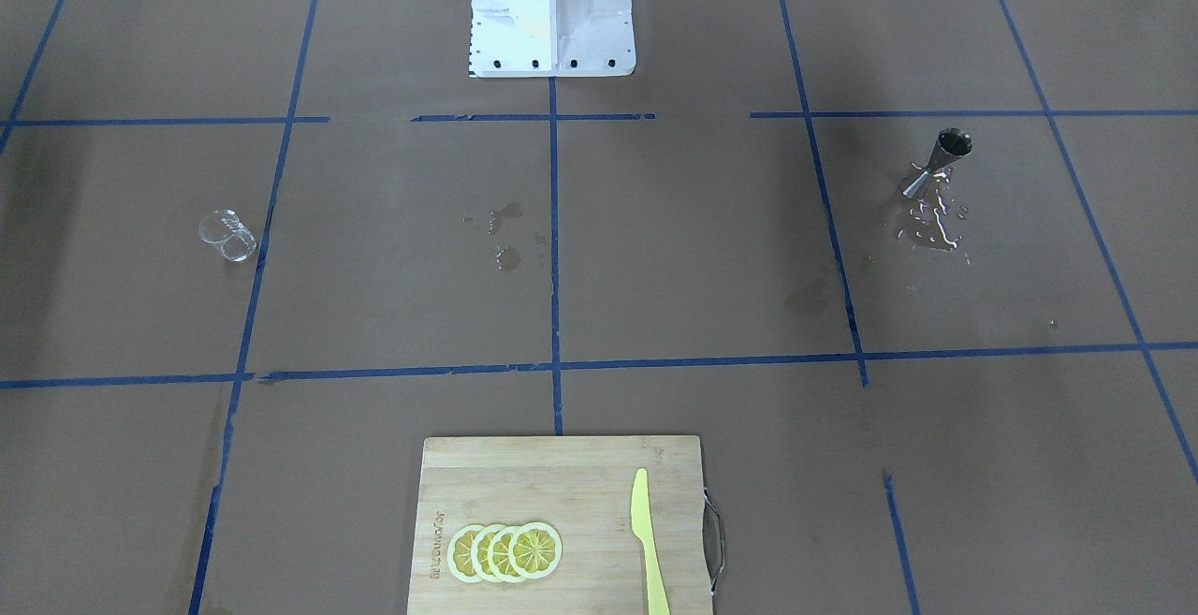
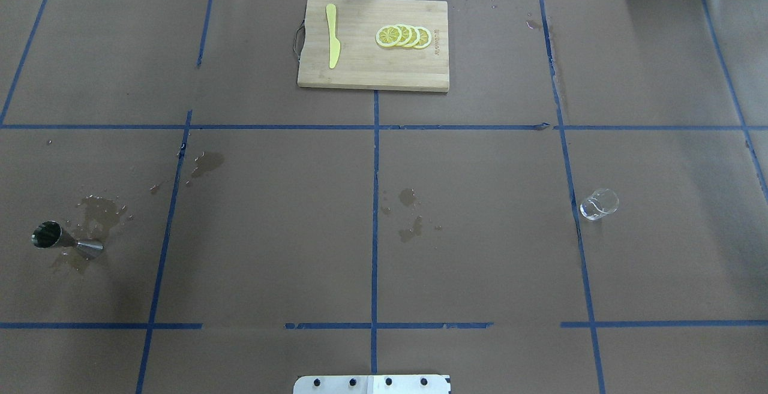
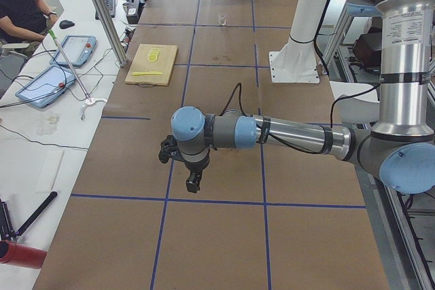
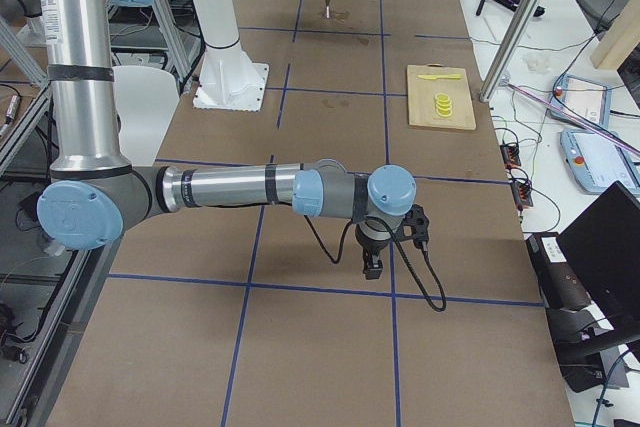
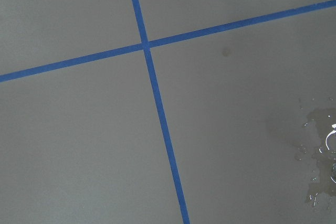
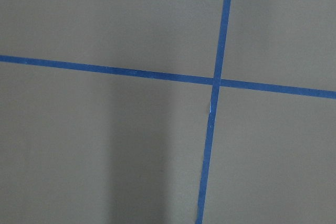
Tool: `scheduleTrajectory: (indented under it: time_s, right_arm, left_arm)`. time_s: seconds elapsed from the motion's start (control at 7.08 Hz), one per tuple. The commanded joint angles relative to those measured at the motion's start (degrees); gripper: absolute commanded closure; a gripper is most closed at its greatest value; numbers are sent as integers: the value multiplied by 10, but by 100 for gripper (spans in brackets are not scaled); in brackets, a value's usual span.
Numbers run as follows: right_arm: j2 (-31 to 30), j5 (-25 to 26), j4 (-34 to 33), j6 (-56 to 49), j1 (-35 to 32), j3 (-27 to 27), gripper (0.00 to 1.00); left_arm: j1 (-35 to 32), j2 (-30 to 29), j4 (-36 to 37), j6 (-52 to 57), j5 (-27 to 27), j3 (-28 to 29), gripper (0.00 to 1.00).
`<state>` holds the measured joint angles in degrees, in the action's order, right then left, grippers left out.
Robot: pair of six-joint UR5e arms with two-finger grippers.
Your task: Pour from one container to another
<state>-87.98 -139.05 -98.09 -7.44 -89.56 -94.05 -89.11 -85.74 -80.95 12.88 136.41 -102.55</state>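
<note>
well, right gripper (image 4: 372,268) hung over the right end of the desk (image 4: 330,347), spread or pressed i couldn't tell; further along stood the glass cup (image 1: 227,235), then the jigger (image 1: 936,166) in its puddle (image 1: 931,226) near the left end, left gripper (image 3: 194,185) beyond, same doubt. best: clamp the cup's wall squarely.

2 silver arms (image 3: 292,134), blue joints (image 3: 187,124), white base (image 1: 552,11)

Table (image 2: 480,232): brown cover, blue tape grid | steel jigger (image 2: 60,238) standing in a puddle (image 1: 931,226) | glass measuring cup (image 2: 599,204) | damp stains (image 2: 408,197) at centre | cutting board (image 2: 372,64) | white base plate (image 1: 552,35)
</note>
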Motion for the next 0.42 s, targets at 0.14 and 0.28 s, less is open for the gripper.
scheduleTrajectory:
  time_s: [0.14,0.28]
  right_arm:
    - [2,0,0,0,0,1,0]
    - [2,0,0,1,0,1,0]
  left_arm:
    - [0,-2,0,-106,-2,3,0]
    - [0,0,0,-108,-2,0,0]
